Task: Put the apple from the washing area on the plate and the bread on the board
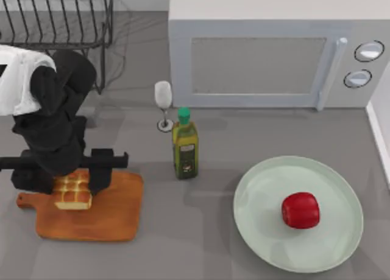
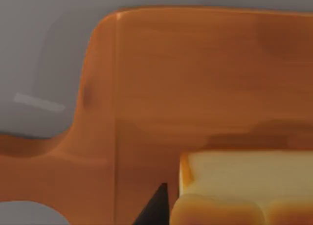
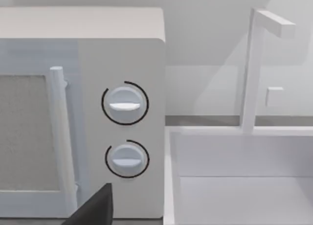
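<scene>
One microwave [image 1: 274,55] stands far off from the left pincer [image 1: 68,175], up and away to the right along the back of the counter [image 1: 207,231], its door handle and two knobs [image 3: 124,103] facing forward; in the right wrist view a white basin [image 3: 244,186] with a tap [image 3: 254,68] sits just beside it. One wire rack [image 1: 58,21] stands behind the left pincer, at the counter's back left corner. One plate [image 1: 268,237] lies well apart from the pincer, across the counter to the right, and on it, a little right of its middle, rests the one apple [image 1: 300,210]. One board [image 1: 113,213] lies directly beneath the left pincer, its handle pointing left. One bottle [image 1: 184,147] with a green cap stands upright to the right of the pincer, between the board and the plate, and one wine glass [image 1: 163,103] stands just behind the bottle. One bread [image 1: 73,192] sits on the board near its handle end, right under the pincer; the dark fingers [image 1: 100,173] stand at either side of the loaf, one against its right edge and one at its left, but I cannot tell whether they are pressing on it or have let it go. The left wrist view looks close onto the board with the bread's pale side and golden top [image 2: 244,186] beside a dark fingertip [image 2: 156,208]. A dark tip of the right pincer [image 3: 93,208] shows in front of the microwave; whether it is spread or closed I cannot tell.
</scene>
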{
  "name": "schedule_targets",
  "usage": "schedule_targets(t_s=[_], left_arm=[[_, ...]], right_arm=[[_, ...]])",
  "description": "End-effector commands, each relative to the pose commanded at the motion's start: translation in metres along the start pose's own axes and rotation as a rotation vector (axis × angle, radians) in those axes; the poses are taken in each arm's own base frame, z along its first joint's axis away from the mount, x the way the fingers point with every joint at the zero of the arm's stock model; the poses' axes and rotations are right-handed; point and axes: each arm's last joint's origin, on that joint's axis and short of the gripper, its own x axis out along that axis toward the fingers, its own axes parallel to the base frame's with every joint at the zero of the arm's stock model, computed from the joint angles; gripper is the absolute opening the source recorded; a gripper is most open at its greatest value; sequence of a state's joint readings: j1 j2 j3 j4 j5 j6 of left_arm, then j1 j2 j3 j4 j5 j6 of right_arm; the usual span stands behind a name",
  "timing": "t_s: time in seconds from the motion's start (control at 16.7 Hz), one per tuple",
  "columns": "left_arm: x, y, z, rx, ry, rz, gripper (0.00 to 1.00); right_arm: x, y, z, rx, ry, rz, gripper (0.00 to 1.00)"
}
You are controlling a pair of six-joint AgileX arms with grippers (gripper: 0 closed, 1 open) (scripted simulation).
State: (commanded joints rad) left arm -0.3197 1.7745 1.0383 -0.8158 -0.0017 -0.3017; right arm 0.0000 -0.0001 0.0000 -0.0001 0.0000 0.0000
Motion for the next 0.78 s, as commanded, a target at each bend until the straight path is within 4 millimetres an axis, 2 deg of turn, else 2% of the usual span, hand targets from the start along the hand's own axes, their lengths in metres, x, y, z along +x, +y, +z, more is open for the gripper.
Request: schedule_targets(t_s=[0.12, 0.78], left_arm=[[0.0, 0.0, 0.0, 0.0, 0.0, 0.0, 0.0], [0.0, 0.0, 0.0, 0.0, 0.0, 0.0, 0.83]], right_arm=[[0.0, 0.0, 0.0, 0.0, 0.0, 0.0, 1.0], [0.0, 0.0, 0.0, 0.0, 0.0, 0.0, 1.0]])
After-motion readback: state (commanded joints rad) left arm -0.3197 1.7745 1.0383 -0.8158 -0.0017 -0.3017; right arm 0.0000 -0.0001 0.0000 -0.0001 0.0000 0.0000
